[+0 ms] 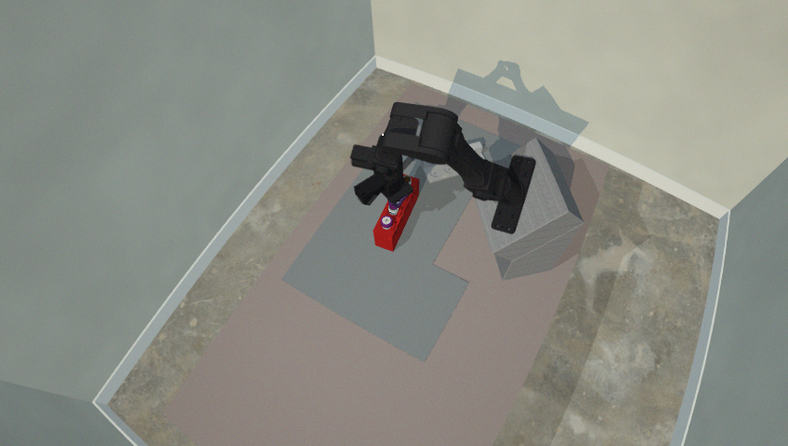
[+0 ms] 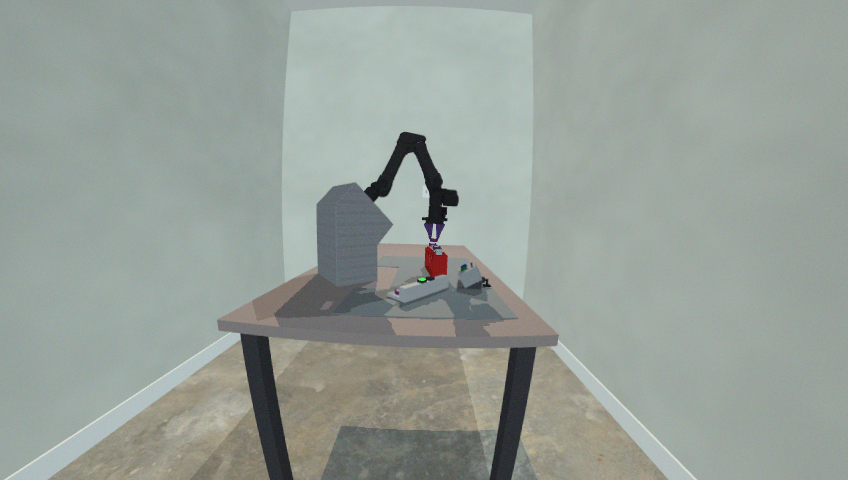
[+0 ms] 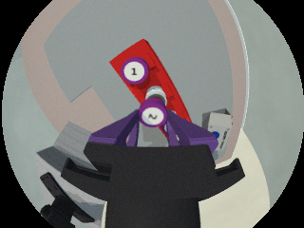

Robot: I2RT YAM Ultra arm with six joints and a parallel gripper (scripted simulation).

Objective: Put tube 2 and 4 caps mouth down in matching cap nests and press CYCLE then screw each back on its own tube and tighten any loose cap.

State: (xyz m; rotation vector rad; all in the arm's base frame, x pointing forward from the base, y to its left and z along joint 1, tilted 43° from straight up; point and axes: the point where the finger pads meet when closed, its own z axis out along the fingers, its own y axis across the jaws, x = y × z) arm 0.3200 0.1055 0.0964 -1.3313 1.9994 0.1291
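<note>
The red decapping station (image 1: pixel 387 236) (image 2: pixel 436 262) (image 3: pixel 166 83) stands on the grey mat. In the wrist view a purple cap with dot 1 (image 3: pixel 133 71) (image 1: pixel 387 222) sits on tube 1. Just behind it, tube 2 (image 3: pixel 158 94) stands open with a white rim. My gripper (image 3: pixel 152 113) (image 1: pixel 394 208) (image 2: pixel 433 240) is shut on the purple cap marked 2 (image 3: pixel 152 113) and holds it just above tube 2. Tubes 3 and 4 are hidden behind my fingers. On the cap tray (image 2: pixel 410 291) the green lamp (image 2: pixel 421 278) is lit.
The small key desk (image 2: pixel 468 277) (image 3: pixel 218 125) with its blue key stands beside the station's far end. A tall grey block (image 1: pixel 531 220) (image 2: pixel 348 237) carries the arm's base. The table edge (image 2: pixel 386 339) lies in front of the cap tray.
</note>
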